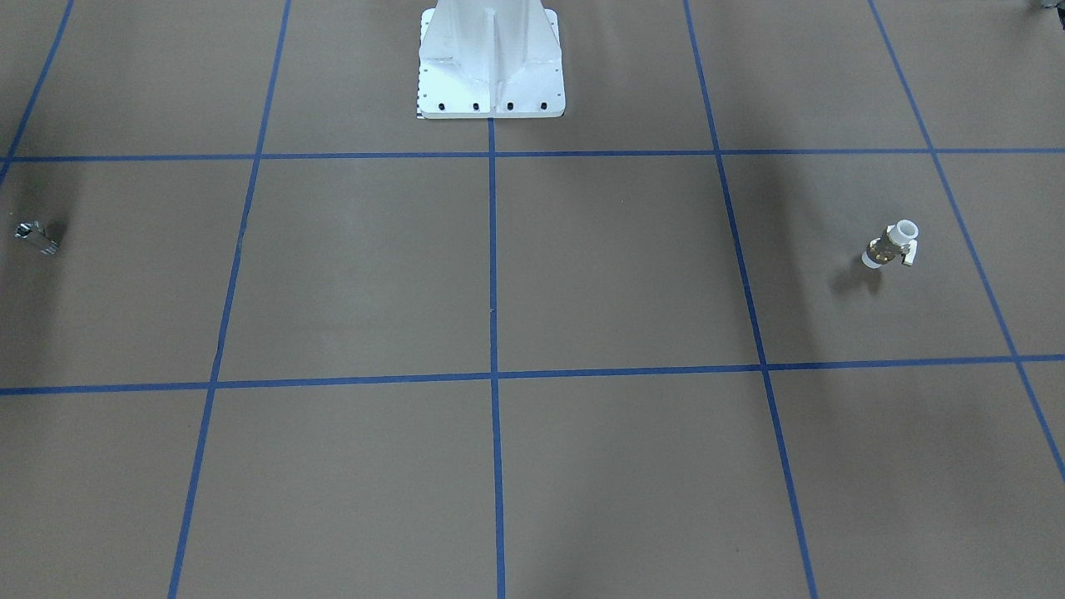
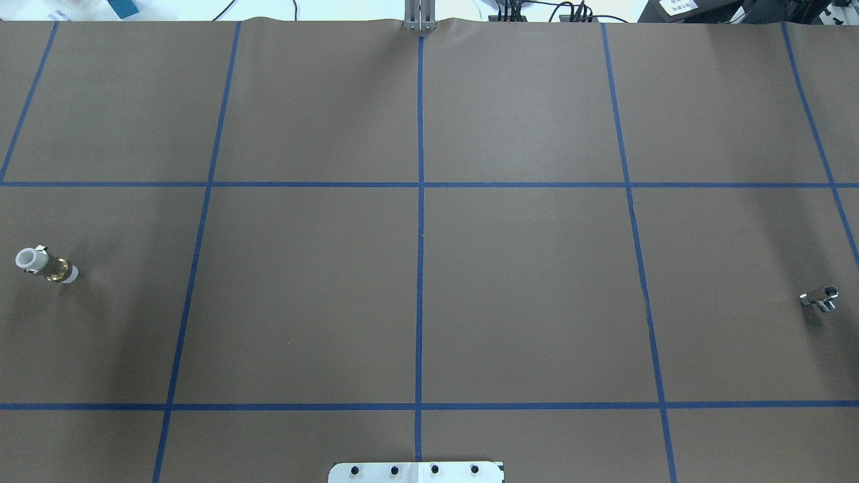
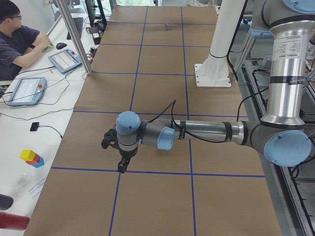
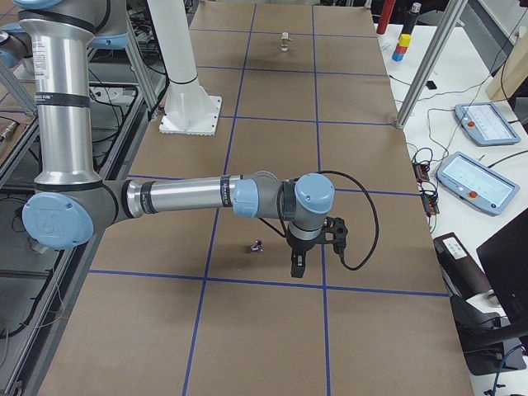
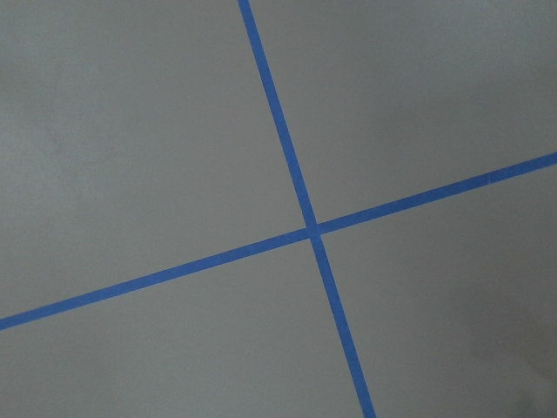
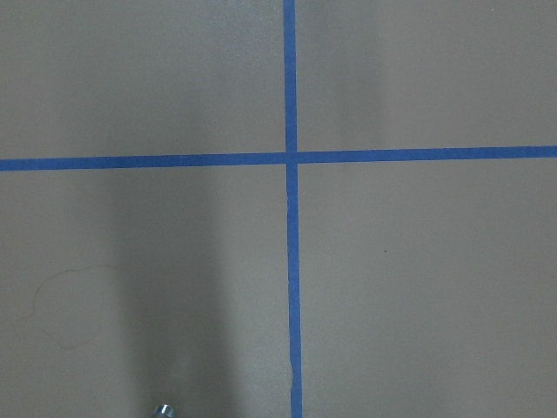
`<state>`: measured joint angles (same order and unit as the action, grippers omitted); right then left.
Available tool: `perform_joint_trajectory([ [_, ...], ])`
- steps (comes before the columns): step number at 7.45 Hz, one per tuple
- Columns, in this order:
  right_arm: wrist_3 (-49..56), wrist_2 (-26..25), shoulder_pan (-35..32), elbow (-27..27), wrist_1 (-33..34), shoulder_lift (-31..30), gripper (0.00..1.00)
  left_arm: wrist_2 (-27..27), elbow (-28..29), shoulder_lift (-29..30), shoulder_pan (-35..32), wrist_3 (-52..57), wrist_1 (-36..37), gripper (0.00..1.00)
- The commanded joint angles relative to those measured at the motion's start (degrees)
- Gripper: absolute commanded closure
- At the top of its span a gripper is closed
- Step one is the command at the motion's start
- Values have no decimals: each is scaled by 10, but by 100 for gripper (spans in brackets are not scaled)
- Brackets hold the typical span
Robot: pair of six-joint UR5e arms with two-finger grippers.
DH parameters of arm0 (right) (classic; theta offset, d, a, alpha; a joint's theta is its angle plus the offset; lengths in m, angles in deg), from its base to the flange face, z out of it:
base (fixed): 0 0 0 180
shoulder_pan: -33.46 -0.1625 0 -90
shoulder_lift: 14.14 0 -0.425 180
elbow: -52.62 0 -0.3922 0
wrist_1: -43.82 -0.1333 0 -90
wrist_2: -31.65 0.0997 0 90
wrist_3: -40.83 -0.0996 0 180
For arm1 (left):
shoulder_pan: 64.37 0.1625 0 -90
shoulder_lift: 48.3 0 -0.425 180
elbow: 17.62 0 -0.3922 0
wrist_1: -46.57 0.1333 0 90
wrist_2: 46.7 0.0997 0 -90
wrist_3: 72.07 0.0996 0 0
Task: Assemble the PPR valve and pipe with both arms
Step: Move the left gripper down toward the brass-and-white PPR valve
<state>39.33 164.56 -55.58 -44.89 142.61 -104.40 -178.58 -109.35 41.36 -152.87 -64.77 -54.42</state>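
Observation:
The PPR valve (image 1: 892, 245), with white collars, a brass middle and a pale side handle, lies on the brown table far out on my left side (image 2: 45, 265). It shows small and far in the exterior right view (image 4: 285, 39). The pipe (image 1: 36, 237), a tiny silvery piece, lies far out on my right side (image 2: 821, 298). My left gripper (image 3: 121, 166) points down over a blue tape crossing. My right gripper (image 4: 297, 266) hangs just right of the pipe (image 4: 256, 245) in that view, apart from it. I cannot tell whether either gripper is open or shut. The pipe's tip peeks in at the right wrist view's bottom edge (image 6: 164, 410).
The white pedestal base (image 1: 491, 66) stands at the table's robot side. Blue tape lines (image 2: 420, 235) divide the brown cover into squares. A person (image 3: 19, 39) sits at a side bench with tablets (image 3: 64, 60) and coloured blocks (image 3: 31, 157).

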Motion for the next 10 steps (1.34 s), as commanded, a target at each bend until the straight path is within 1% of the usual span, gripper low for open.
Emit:
perform_joint_trajectory([
  [1,-2,-1,0,-1,-1,0,1,0,2,1,0,0,0,0],
  [5,-3,0,0,-1,-1,-1,1,-2,-1,2,1,5,-5,0],
  [7,-3,0,0,-8,-1,-1,1,0,-34,6,5,-14,-2,0],
  [8,-3,0,0,-8,-2,0,1,3,-49,9,21,-58,-2,0],
  [9,-2,0,0,-9,-2,0,1,1,-87,5,40,-68,0,0],
  [10,-1,0,0,-8,-2,0,1,-10,-93,8,46,-124,3,0],
])
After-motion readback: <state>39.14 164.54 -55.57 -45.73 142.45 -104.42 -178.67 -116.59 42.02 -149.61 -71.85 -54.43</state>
